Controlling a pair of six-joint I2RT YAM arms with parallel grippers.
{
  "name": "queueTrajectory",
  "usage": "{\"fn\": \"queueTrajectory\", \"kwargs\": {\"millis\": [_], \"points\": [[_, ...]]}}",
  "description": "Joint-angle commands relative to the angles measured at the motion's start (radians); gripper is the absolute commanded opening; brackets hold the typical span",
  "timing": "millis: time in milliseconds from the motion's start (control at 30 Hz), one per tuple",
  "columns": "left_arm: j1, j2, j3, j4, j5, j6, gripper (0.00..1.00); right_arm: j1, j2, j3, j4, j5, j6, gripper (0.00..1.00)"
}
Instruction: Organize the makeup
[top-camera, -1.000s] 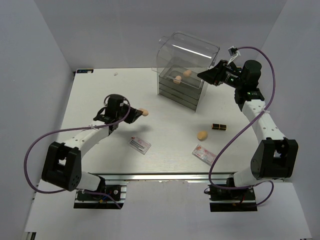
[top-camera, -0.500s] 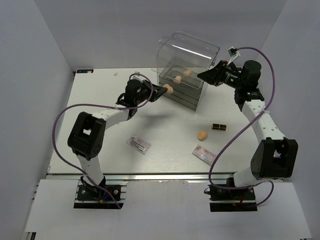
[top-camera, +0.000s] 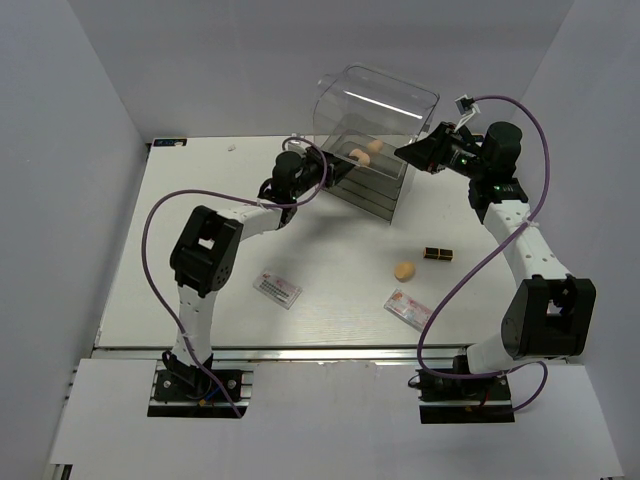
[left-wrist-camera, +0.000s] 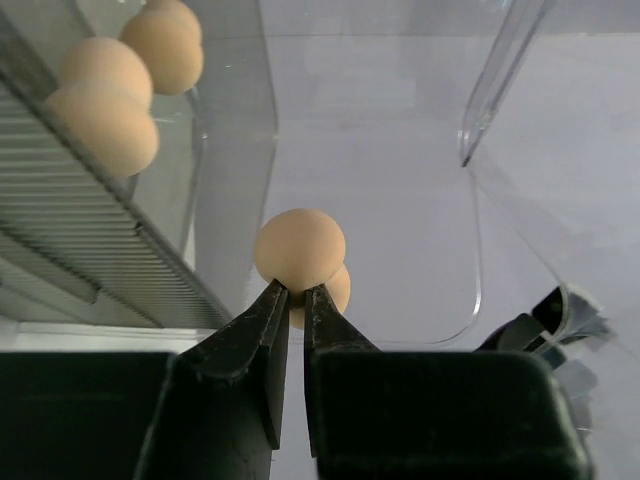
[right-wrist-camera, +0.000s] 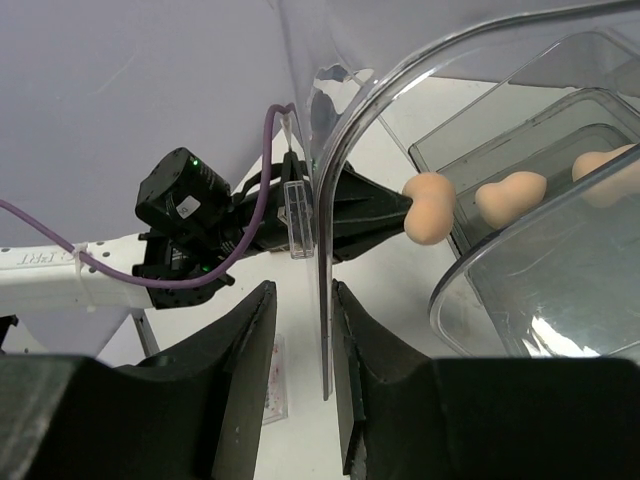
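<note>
Pinching a peach teardrop sponge (left-wrist-camera: 300, 248), left tool (left-wrist-camera: 296, 290) has reached the clear plastic drawer box (top-camera: 365, 190), lid (top-camera: 390, 90) straddled by right tool (right-wrist-camera: 302, 300); release due.

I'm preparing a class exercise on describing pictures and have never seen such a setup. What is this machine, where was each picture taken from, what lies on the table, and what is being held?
Two robot arms are bolted at the table's near edge, each ending in a two-finger gripper. The wide picture comes from a fixed camera above and behind them; the other two come from a camera on each wrist. On the white table stands a clear plastic drawer box with peach sponges inside; a loose sponge, dark brown-and-gold tubes and two white-pink packets lie around. The left gripper pinches a fourth sponge at the box's opening. The right gripper straddles the edge of the lid; whether it pinches it is unclear.
</note>
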Motion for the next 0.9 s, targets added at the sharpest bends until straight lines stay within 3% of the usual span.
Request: {"fn": "queueTrajectory", "kwargs": {"millis": [0, 67, 200, 433, 733, 867], "points": [[-0.002, -0.007, 0.057, 0.061, -0.018, -0.050, 0.00, -0.004, -0.054, 0.001, 0.077, -0.026, 0.015, 0.34], [-0.002, 0.007, 0.071, 0.045, -0.024, -0.064, 0.01, -0.004, -0.054, 0.001, 0.077, -0.026, 0.013, 0.34], [-0.004, 0.022, 0.083, 0.018, -0.023, -0.076, 0.26, -0.004, -0.056, 0.000, 0.079, -0.028, 0.013, 0.34], [-0.004, 0.029, 0.091, -0.013, -0.009, -0.076, 0.52, -0.004, -0.059, -0.002, 0.082, -0.026, 0.015, 0.34], [-0.004, 0.021, 0.091, -0.024, -0.004, -0.075, 0.56, -0.004, -0.059, 0.001, 0.083, -0.026, 0.018, 0.34], [-0.004, 0.010, 0.083, -0.022, 0.002, -0.075, 0.49, -0.004, -0.060, 0.000, 0.083, -0.026, 0.018, 0.34]]}}
